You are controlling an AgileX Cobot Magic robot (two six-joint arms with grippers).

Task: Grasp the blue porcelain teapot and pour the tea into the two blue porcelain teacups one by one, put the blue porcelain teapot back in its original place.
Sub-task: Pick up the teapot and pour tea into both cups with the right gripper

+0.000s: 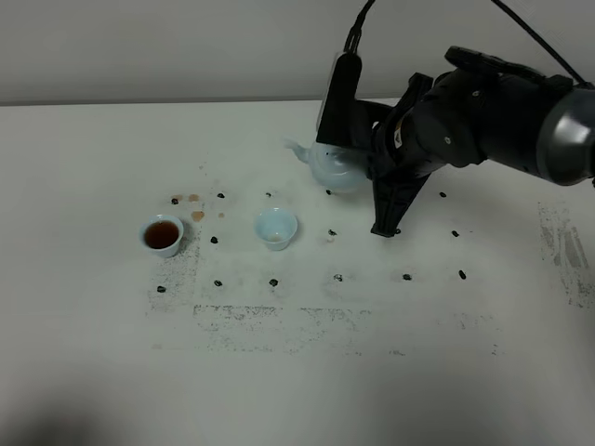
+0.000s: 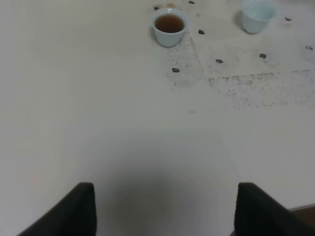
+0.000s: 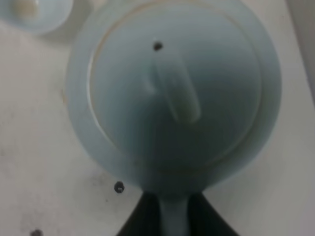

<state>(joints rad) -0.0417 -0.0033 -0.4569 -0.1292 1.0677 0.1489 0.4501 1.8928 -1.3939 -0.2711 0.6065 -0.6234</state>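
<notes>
right end effector (image 3: pixel 173 214) clamped on blue porcelain teapot (image 3: pixel 172 98) handle | left end effector (image 2: pixel 165 209) apart above table (image 2: pixel 98 123)

The white table (image 1: pixel 93 307) is lit brightly and evenly from above and is rendered washed out in the high view; a dim grey patch is seen at that view's lower left corner. A soft shadow is cast beside the filled teacup (image 1: pixel 162 235). In the left wrist view a broad diffuse shadow is thrown between the blurred fingers (image 2: pixel 74 211) of the left gripper (image 2: pixel 165 189). In the right wrist view the blue porcelain teapot (image 3: pixel 174 93) is shown out of focus, its edges smeared
</notes>
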